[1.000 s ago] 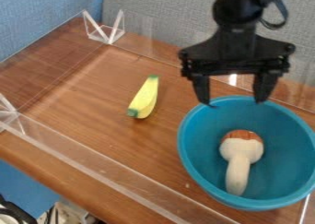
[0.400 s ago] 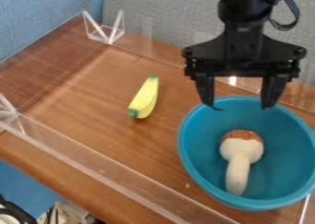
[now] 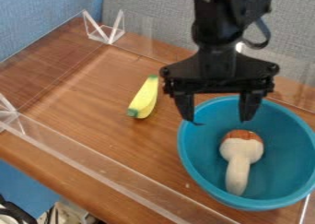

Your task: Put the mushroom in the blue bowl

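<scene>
The mushroom (image 3: 241, 157), cream stem and brown-orange cap, lies inside the blue bowl (image 3: 197, 154) at the right front of the table. My gripper (image 3: 216, 111) hangs just above the bowl's far-left rim, behind and above the mushroom. Its two dark fingers (image 3: 185, 108) are spread wide apart with nothing between them.
A yellow-green banana toy (image 3: 144, 98) lies on the wooden table left of the bowl. A clear acrylic wall (image 3: 74, 140) runs along the table's front and left edges, with clear brackets (image 3: 105, 27) at the back left corner.
The gripper has swung left and slightly toward the front, from above the bowl's back rim to over its left rim. It stays open. The mushroom has not moved.
</scene>
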`<control>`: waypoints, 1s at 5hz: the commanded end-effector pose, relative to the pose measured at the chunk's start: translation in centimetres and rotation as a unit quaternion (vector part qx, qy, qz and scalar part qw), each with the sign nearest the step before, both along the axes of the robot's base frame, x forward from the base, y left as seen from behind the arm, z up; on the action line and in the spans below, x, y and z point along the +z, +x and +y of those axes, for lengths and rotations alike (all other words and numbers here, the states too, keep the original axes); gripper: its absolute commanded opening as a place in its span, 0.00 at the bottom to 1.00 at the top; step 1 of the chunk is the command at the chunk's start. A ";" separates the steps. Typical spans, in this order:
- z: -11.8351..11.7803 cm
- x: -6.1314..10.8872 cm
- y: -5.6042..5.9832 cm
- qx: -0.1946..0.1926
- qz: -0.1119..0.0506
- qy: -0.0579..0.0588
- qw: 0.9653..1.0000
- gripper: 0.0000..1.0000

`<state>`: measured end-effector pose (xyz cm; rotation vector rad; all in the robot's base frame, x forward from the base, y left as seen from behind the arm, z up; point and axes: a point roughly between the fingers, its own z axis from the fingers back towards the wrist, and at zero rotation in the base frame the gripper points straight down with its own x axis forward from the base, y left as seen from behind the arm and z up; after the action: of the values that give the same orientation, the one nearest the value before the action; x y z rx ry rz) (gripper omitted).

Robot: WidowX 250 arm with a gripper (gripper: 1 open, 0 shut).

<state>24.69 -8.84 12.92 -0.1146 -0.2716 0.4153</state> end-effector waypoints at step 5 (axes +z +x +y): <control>-0.4 3.6 1.7 -0.064 -0.043 -0.003 0.997 1.00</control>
<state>26.01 -9.35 14.70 -0.1251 -0.2897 0.2789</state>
